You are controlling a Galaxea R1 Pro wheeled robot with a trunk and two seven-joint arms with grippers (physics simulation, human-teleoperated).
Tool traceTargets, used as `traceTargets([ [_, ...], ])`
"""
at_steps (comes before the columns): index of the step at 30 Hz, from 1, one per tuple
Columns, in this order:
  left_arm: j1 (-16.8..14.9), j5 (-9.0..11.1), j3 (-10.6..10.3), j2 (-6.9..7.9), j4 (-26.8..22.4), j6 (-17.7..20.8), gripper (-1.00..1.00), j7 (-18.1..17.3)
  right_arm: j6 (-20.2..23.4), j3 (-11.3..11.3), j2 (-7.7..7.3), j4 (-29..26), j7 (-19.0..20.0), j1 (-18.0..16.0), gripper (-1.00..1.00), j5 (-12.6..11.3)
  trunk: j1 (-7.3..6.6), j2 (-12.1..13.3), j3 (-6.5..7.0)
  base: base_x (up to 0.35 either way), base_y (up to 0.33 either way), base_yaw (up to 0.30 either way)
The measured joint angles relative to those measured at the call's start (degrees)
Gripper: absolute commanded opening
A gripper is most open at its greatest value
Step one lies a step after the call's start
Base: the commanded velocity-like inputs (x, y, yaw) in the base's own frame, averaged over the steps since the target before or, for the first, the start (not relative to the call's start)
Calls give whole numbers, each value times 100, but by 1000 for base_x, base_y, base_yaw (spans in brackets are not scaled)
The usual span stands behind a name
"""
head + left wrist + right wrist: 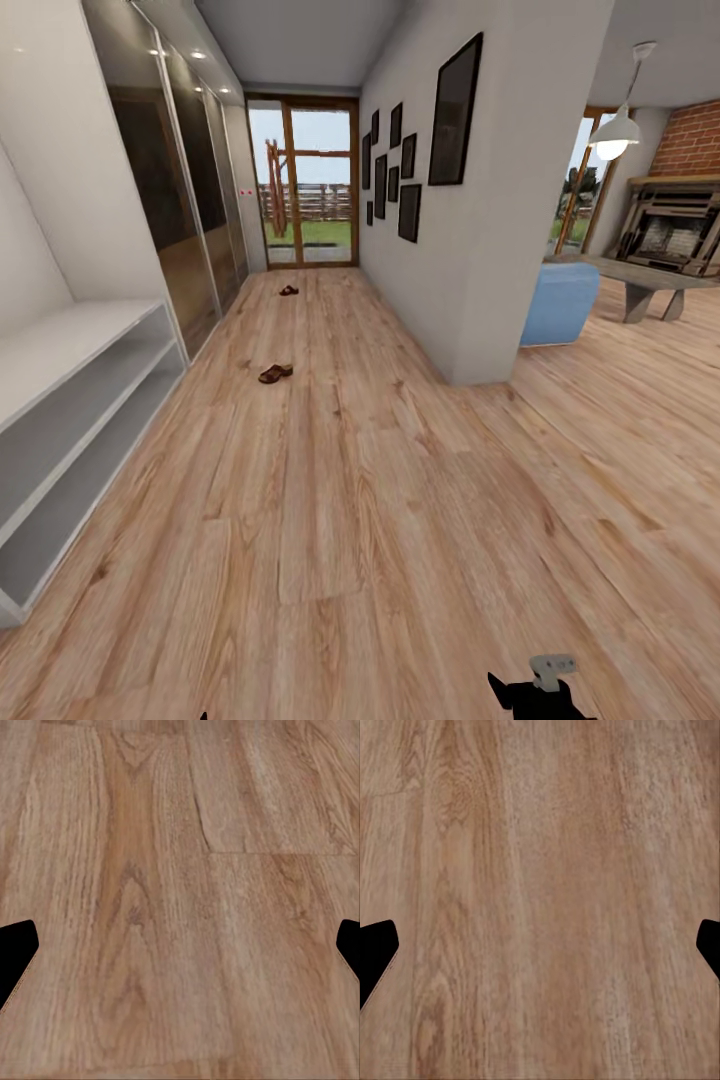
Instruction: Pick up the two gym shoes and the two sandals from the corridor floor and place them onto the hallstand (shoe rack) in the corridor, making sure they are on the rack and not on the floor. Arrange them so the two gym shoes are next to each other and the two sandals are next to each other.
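Observation:
Two dark reddish-brown sandals lie apart on the wood-plank corridor floor (380, 520). The nearer sandal (276, 373) is mid-corridor and the farther sandal (289, 290) is close to the glass door. Along the left wall stands the pale grey-white shoe rack (70, 400), with two open shelf compartments under a flat top, all bare. The gym shoes are out of view. My left gripper (180, 952) and right gripper (540, 952) both hang open over bare planks, far from the sandals. Part of the right gripper (540, 690) pokes in at the head view's bottom edge.
Mirrored wardrobe doors (190, 200) line the left wall beyond the rack. A white wall corner (470, 300) with framed pictures bounds the corridor on the right. Past it are a blue pouf (560, 305), a bench and a brick fireplace. A glass door (305, 185) ends the corridor.

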Motion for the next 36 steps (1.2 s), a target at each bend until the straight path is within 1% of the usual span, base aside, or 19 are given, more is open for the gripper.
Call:
traceTargets([
  [9, 0, 0, 0, 0, 0, 0, 100, 0, 0, 0, -3, 0, 0, 0, 100, -1, 0, 0, 48, 338, 0, 0],
  [36, 0, -8, 0, 0, 9, 5, 100, 0, 0, 0, -10, 0, 0, 0, 100, 0, 0, 0, 53, 338, 0, 0],
])
